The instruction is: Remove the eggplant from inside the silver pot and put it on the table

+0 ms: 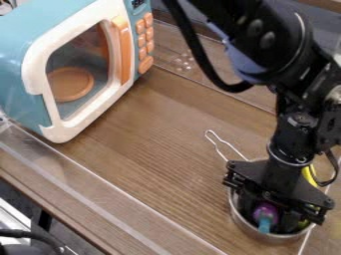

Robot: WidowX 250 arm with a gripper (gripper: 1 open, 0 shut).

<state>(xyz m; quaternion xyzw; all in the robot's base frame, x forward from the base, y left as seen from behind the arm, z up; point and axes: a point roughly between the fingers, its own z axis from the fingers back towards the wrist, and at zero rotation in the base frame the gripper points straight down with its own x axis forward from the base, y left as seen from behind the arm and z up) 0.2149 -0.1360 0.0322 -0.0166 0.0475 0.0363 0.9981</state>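
Observation:
The silver pot (241, 213) sits on the brown table (134, 139) at the lower right, its wire loop handle (217, 142) pointing up-left. Inside it lies the purple eggplant (264, 212), with its teal stem cap (266, 227) toward the front. My gripper (272, 207) points straight down into the pot, and its black fingers are closed in on the eggplant from both sides. The gripper body hides most of the pot's inside.
A teal and white toy microwave (67, 70) with its door closed stands at the back left. A clear raised edge (80, 179) runs along the table's front. A small yellow thing (313, 172) shows just behind the arm at the right.

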